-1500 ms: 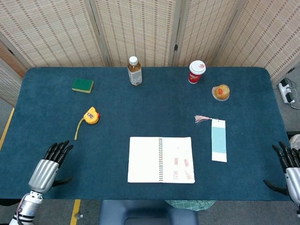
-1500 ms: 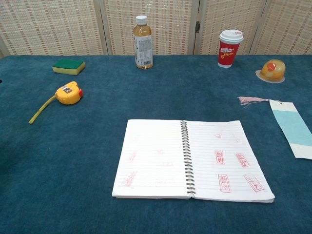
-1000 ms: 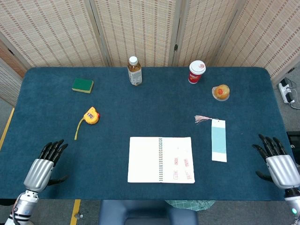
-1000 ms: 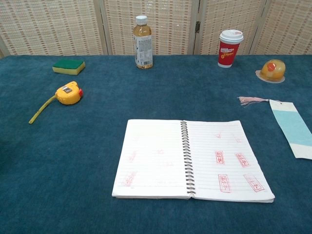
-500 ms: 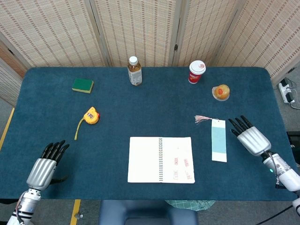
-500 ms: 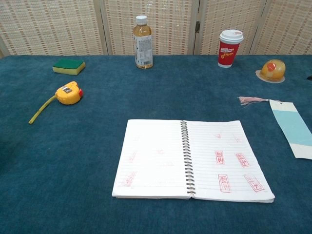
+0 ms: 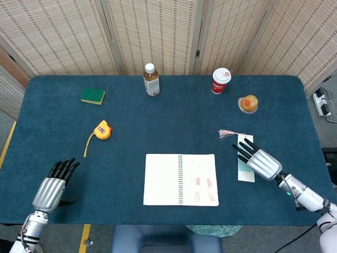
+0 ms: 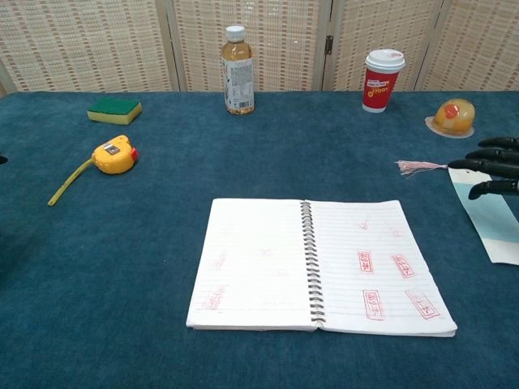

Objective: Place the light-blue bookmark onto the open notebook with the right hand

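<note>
My right hand [image 7: 261, 163]: it hovers over the bookmark with its fingers spread and straight, and it holds nothing. In the chest view only my dark fingertips [image 8: 492, 167] show, at the right edge.
My left hand [image 7: 50, 188]: it is low at the near left edge of the table, well apart from everything, fingers apart, holding nothing.
Light-blue bookmark [image 7: 243, 168]: it lies flat on the blue table [image 7: 158, 121], just to the right of the open notebook [image 7: 180, 179], not touching it. My hand covers part of it in the head view.
Tassel [image 7: 227, 134]: pink threads at the far end of the bookmark, lying loose on the cloth.
How it will feel: I think it is very light and thin, like card. It may bend, and it sits so flat that my fingers may slide over it.
Where to grab: I think a long edge or the near end is best, pinched between thumb and a finger. The tassel looks too floppy to lift by.
What to watch: pushing down hard might crease it.
Where it goes: the right page, with the red stamps [image 8: 381, 282], is closest.
</note>
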You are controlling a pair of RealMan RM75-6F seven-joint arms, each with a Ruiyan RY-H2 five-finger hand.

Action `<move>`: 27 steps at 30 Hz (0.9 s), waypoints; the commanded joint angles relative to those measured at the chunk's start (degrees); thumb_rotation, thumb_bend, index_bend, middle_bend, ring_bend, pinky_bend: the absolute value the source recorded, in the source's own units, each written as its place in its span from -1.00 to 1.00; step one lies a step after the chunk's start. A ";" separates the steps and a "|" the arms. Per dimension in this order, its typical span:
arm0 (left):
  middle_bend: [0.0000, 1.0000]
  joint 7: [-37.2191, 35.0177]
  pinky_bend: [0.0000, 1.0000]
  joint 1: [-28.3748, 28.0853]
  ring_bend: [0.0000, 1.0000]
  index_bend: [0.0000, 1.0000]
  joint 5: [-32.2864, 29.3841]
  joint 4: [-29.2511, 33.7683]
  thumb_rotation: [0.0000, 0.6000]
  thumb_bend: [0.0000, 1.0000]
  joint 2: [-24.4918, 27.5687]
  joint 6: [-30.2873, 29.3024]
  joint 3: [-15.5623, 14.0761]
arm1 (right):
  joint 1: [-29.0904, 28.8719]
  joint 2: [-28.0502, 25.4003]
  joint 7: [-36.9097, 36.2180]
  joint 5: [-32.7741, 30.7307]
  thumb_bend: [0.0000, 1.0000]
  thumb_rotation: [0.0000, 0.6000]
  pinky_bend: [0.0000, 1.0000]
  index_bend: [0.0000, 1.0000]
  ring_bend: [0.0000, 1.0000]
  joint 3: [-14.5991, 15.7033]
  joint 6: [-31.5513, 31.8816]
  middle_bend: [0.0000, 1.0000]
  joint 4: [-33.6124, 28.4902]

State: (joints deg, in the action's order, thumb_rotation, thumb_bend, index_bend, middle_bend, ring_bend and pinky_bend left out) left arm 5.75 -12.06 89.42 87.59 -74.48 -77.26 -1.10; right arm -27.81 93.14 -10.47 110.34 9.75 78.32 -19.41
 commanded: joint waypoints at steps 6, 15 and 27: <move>-0.97 -0.16 -1.00 -0.14 -1.00 -0.88 -0.54 -0.50 1.00 -0.72 -0.25 0.36 0.13 | -0.07 3.26 -3.24 -0.20 -0.66 1.00 -1.00 -0.45 -1.00 2.04 -0.05 -0.94 4.63; -0.97 -0.38 -1.00 -0.40 -1.00 -0.88 -0.75 -1.05 1.00 -0.72 -0.57 0.79 0.09 | -0.37 3.97 -4.57 -0.57 -0.63 1.00 -1.00 -0.38 -0.99 3.56 -0.79 -0.94 6.58; -0.97 -0.72 -1.00 -0.56 -1.00 -0.89 -1.01 -1.40 1.00 -0.72 -0.67 0.99 0.10 | -0.41 4.78 -4.40 -1.62 -0.59 1.00 -1.00 -0.12 -0.95 4.32 -1.02 -0.91 7.29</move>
State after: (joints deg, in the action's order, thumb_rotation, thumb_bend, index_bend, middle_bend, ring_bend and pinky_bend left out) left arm 5.03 -12.62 88.41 86.19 -75.15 -76.28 -1.00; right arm -28.26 97.89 -14.88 108.78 14.04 77.36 -12.16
